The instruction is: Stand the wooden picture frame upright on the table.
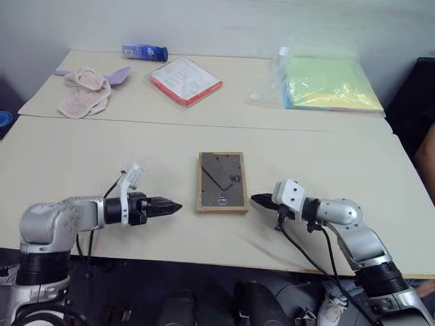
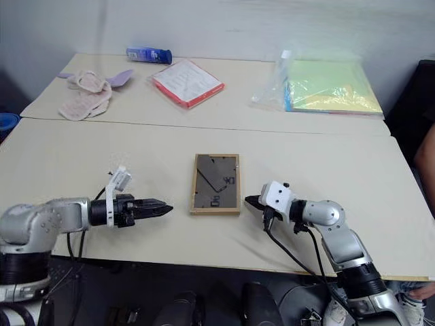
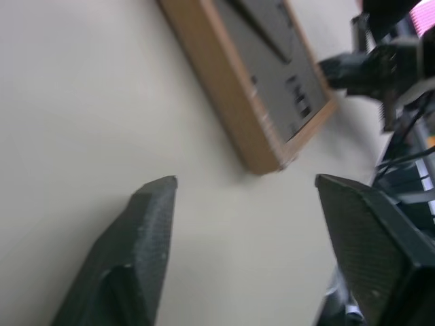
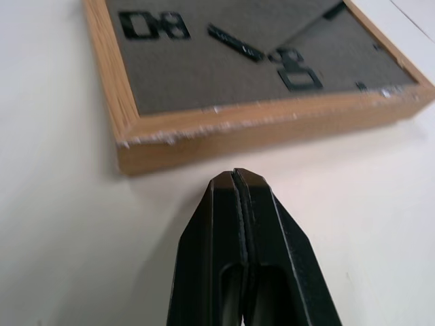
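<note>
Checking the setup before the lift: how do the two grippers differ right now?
The left gripper has its black fingers spread apart; the right gripper has its fingers pressed shut. The left sits farther from the small light-wood picture frame, the right nearer its edge. Both point at the frame, touching nothing.

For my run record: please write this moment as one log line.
wooden picture frame: flat, back up | left end effector: open, beside it | right end effector: shut, beside it | table
</note>
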